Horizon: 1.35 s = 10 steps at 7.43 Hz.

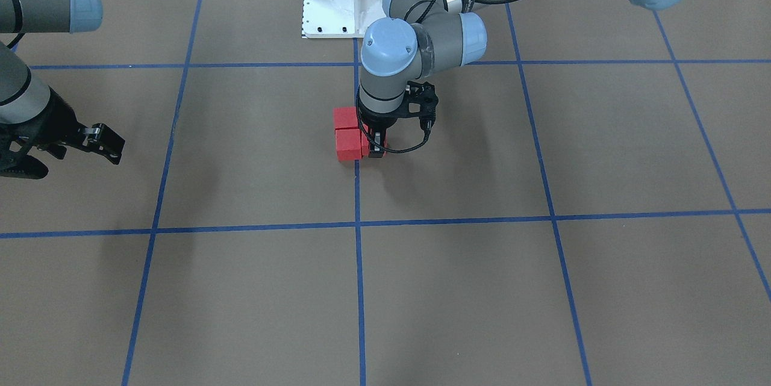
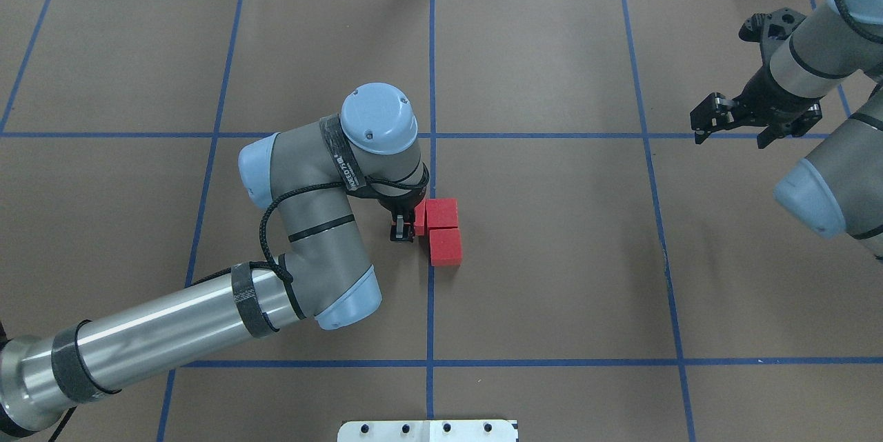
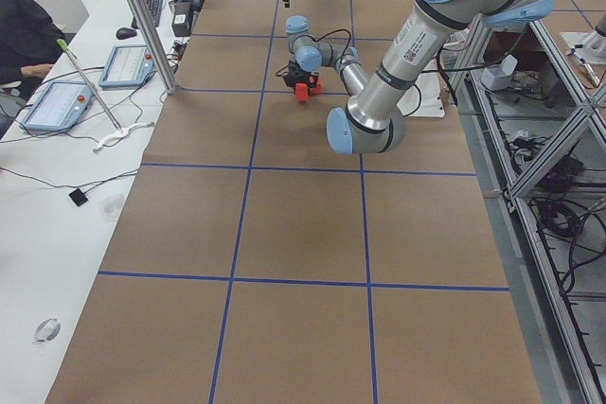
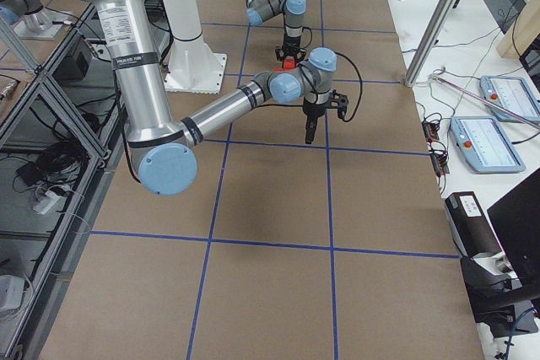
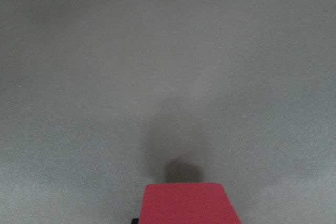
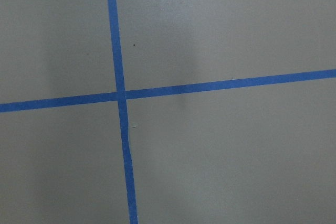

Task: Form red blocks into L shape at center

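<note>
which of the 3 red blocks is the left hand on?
The half-hidden block at the L's robot-left end, between the fingers of the left hand. The corner block and the block nearer the robot lie fully exposed, clear of it.

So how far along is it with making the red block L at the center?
Nearly finished. Two red blocks sit touching, just beside the middle blue tape line, making one leg. The left gripper is shut on the third block, low beside the farther one, which gives the L. What is left is to release and lift away. The right gripper hangs open, off to the side.
</note>
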### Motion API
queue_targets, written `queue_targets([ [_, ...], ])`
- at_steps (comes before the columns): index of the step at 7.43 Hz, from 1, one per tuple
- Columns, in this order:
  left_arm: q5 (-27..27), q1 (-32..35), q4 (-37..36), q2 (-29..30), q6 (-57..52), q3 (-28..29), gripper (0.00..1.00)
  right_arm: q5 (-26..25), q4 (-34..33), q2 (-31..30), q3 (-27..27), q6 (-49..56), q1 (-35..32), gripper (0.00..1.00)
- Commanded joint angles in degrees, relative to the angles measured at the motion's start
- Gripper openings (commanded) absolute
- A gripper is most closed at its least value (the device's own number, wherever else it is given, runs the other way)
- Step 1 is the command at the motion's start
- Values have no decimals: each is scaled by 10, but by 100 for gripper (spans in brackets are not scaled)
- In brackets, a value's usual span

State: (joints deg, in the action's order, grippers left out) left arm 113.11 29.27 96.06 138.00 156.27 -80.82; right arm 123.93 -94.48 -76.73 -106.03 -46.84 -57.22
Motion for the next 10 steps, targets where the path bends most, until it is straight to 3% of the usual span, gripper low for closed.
queue_targets([
  [1, 0, 0, 0, 1, 0, 0, 0, 0, 0, 0, 0, 0, 0, 100],
  [10, 0, 0, 1, 1, 26, 9, 0, -2, 0, 1, -1, -2, -1, 100],
])
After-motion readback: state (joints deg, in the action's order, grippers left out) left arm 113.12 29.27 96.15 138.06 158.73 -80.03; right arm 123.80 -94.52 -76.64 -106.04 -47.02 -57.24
